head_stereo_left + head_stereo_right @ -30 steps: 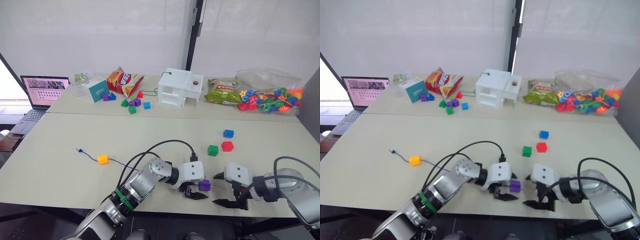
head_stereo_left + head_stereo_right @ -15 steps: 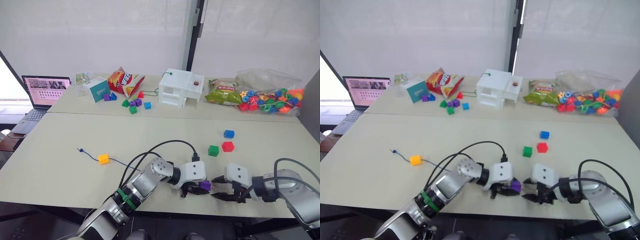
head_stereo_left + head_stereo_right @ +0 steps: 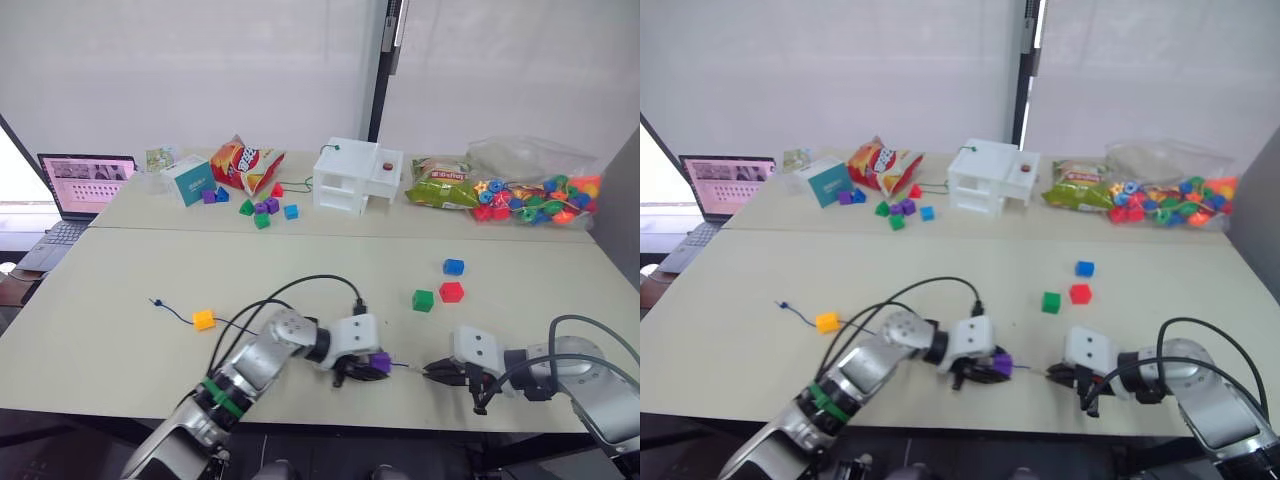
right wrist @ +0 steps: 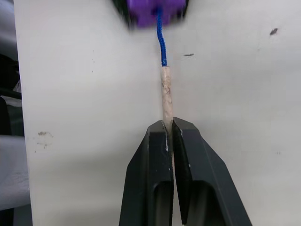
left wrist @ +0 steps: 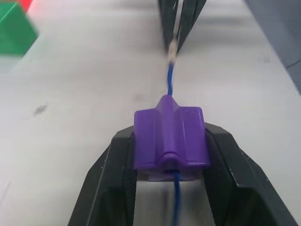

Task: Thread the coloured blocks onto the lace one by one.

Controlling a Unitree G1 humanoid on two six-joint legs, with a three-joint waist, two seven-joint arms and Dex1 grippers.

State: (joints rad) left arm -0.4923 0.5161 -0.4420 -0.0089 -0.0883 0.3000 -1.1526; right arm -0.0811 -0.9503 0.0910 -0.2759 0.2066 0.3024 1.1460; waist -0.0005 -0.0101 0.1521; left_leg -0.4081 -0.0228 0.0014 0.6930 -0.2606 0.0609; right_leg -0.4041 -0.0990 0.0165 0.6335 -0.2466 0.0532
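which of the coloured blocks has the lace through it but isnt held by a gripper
The yellow-orange block, alone on the robot's left of the table with the lace passing through it. The purple block is threaded too but sits clamped in the left gripper; red, blue and green lie unthreaded.

Purple block (image 5: 170, 137) threaded on dark-blue lace (image 4: 161, 38), yellow-orange block (image 3: 204, 320) already strung, red, green, blue loose

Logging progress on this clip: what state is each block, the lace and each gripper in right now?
purple block: on the lace, clamped in left gripper
lace: through purple block, pale tip pinched by right gripper
yellow-orange block: threaded, lying on table
green block: loose, unthreaded
red block: loose, unthreaded
blue block: loose, unthreaded
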